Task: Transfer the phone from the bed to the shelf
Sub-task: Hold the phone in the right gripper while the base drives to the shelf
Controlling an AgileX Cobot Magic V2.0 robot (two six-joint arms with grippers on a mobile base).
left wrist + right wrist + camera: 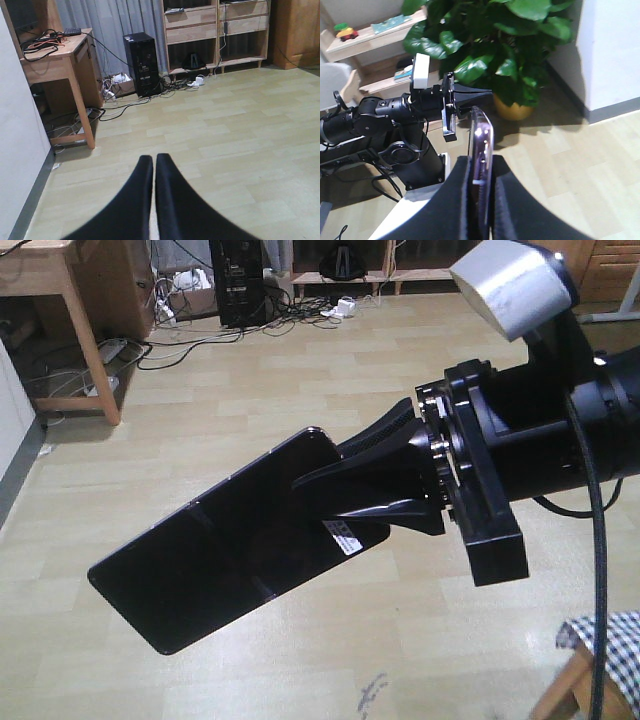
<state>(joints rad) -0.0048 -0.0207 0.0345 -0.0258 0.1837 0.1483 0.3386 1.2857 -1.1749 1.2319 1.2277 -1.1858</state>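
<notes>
Right pincer (320,478): closed tight on the phone, one finger on its dark face and one behind it
Phone (220,560): sticks out past the fingertips, tilted, up in the air over the floor (300,370); from the right wrist camera it shows edge-on between the two fingers
Left pincer (154,159): fingers pressed together with nothing between them, out in front of the right pincer
Bed (612,632): only a corner of black-and-white checked cloth shows, low down and behind the right pincer; the phone does not touch it
Shelf (372,34): pale wood boards with a little toy on top, up and to the left past the left pincer, well apart from the phone
Plant (495,40): big green leaves straight ahead of the right pincer
Done, I think: the phone is off the bed and held
Left to do, I think: carry it to the shelf, lay it on a board, let go
</notes>
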